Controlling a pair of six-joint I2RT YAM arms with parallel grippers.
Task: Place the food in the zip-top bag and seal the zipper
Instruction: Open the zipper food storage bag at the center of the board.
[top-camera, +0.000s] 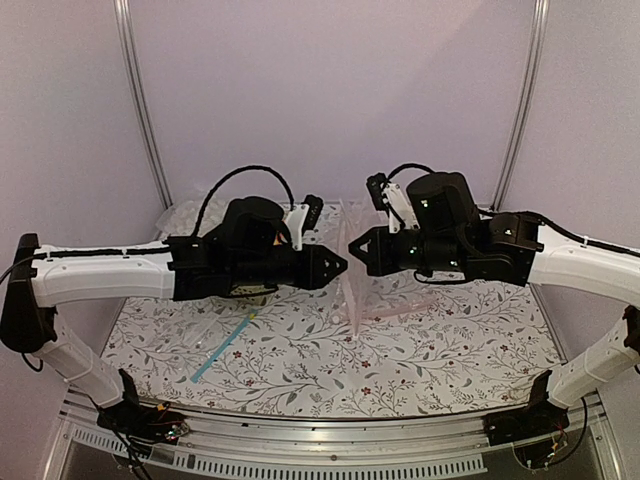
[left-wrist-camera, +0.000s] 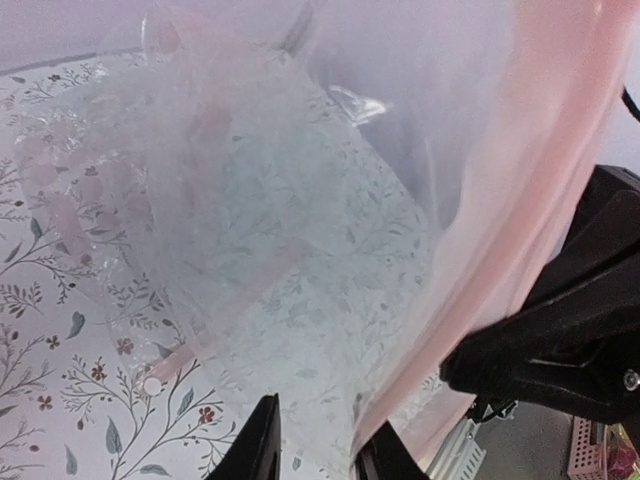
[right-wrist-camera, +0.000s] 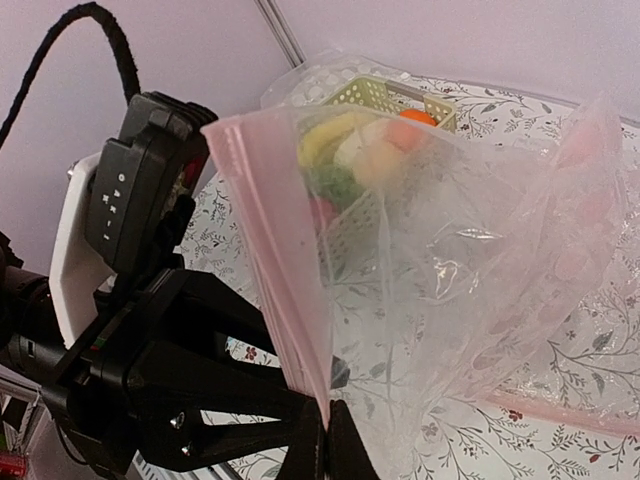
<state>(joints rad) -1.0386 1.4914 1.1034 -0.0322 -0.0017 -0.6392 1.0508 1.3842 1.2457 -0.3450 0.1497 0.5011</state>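
The zip-top bag (top-camera: 349, 290) hangs upright between my two grippers at the table's middle. My right gripper (top-camera: 356, 252) is shut on its pink zipper (right-wrist-camera: 270, 250), fingertips pressed together at the strip (right-wrist-camera: 328, 440). My left gripper (top-camera: 338, 266) is open, its fingers (left-wrist-camera: 262, 445) apart with bag film (left-wrist-camera: 330, 250) between them and the zipper (left-wrist-camera: 560, 150) beside the right finger. The food (right-wrist-camera: 350, 150), a yellow banana, an orange, greens and a red piece, shows through the film in the pale green basket (right-wrist-camera: 385, 92) beyond the bag.
A flat clear bag with a blue strip (top-camera: 225, 345) lies on the floral table (top-camera: 440, 350) at the front left. Bubble wrap (top-camera: 185, 215) lies at the back left. A pink strip (top-camera: 395, 310) of the held bag rests on the table.
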